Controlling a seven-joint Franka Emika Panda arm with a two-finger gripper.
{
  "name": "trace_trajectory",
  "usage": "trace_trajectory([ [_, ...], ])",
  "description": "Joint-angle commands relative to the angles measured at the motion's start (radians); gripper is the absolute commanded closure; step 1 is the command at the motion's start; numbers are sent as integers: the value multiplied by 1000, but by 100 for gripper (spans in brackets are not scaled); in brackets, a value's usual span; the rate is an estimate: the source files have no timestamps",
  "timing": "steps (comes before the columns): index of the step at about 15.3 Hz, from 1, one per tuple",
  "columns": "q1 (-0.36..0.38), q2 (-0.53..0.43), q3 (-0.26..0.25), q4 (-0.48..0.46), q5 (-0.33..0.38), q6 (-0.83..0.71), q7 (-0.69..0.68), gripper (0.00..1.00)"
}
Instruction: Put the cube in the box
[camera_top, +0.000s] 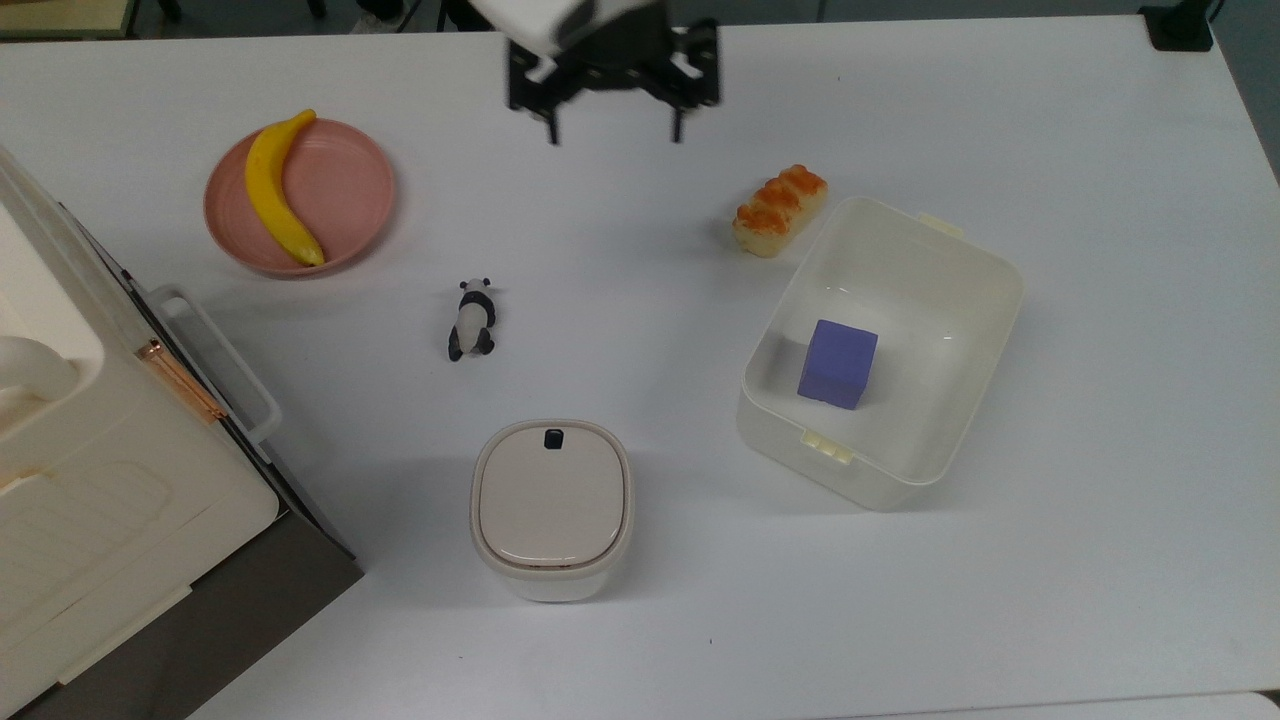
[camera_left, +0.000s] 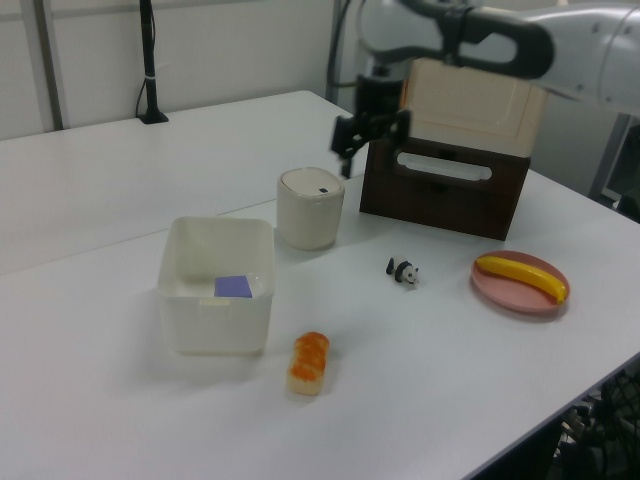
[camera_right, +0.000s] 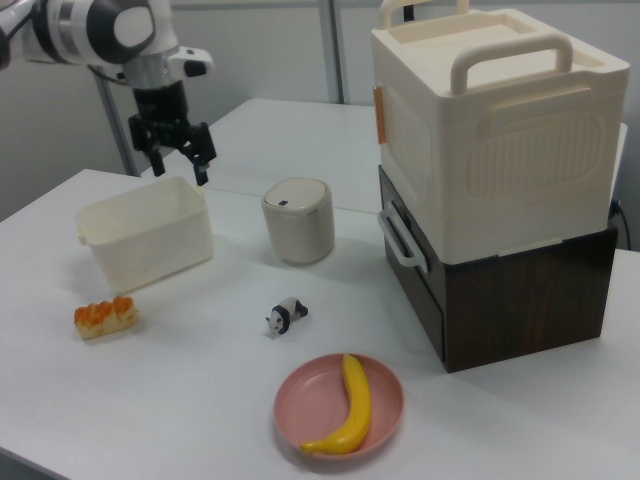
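The blue-purple cube (camera_top: 838, 364) rests on the floor of the cream-white box (camera_top: 962, 420), near the wall on the top view's left. In the left view the cube (camera_left: 233, 287) shows above the front wall of the box (camera_left: 215, 325). In the right view the box (camera_right: 150, 245) hides the cube behind its wall. My gripper (camera_top: 613, 138) hangs open and empty high over the table's far side, well away from the box. It also appears as my gripper (camera_left: 373, 155) above the lidded bin, and as my gripper (camera_right: 180, 172) behind the box.
An orange-topped food piece (camera_top: 780, 210) lies just outside the box. A panda figurine (camera_top: 471, 320) lies mid-table, and a lidded bin (camera_top: 551, 505) stands near the front. A pink plate (camera_top: 350, 200) holds a banana (camera_top: 278, 190). A big white crate (camera_top: 90, 450) sits on a dark base at the top view's left.
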Motion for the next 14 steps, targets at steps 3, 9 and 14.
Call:
trace_trajectory([
  [3, -104, -60, 3, -45, -12, -21, 31, 0],
  [9, -106, -45, 0, -41, -15, -11, 35, 0],
  [14, -104, -46, 0, -44, -17, 8, 46, 0],
])
